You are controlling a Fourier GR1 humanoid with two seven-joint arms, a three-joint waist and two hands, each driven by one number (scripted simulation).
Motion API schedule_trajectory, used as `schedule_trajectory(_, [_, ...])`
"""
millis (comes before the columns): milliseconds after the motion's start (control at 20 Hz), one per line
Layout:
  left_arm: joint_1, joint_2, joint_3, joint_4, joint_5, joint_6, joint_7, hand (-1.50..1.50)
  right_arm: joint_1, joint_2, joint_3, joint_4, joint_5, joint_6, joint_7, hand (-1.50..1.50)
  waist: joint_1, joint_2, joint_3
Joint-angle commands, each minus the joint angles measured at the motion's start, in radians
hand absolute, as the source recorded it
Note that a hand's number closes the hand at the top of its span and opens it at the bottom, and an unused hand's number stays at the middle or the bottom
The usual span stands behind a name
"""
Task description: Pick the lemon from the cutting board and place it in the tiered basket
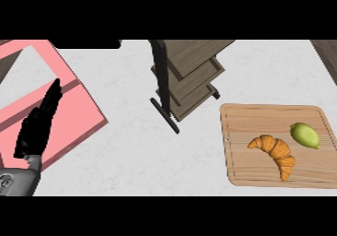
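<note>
Left hand (38,124), fingers straight and empty, rests at left; lemon (305,135) lies on the cutting board (266,117) beside a croissant (275,152), probably light, firm and slick-skinned, best taken across its short middle.

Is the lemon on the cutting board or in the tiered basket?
On the cutting board. The lemon lies on its wood, right of the croissant, apart from the tiered basket. The left hand is far off.
</note>
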Motion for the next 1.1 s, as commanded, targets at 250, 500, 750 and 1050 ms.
schedule_trajectory(250, [0.038,-0.063,0.028,-0.057,-0.081,-0.005,0.029,0.00,0.070,0.046,-0.053,-0.073,0.104,-0.092,-0.007,-1.50,-0.001,-0.001,0.000])
schedule_trajectory(500, [-0.050,-0.069,0.066,0.011,-0.093,-0.057,0.042,0.00,0.070,0.105,-0.061,-0.060,0.177,-0.177,-0.043,-1.50,-0.002,0.001,0.000])
schedule_trajectory(750, [0.044,-0.100,0.086,-0.091,-0.120,-0.074,0.045,0.00,0.137,0.128,-0.099,-0.226,0.179,-0.136,0.060,-1.50,-0.002,-0.001,0.000])
schedule_trajectory(1050, [-0.007,-0.117,0.103,-0.069,-0.144,-0.098,0.069,0.00,0.064,0.188,-0.072,-0.169,0.248,-0.140,0.105,-1.50,0.001,0.000,0.000])
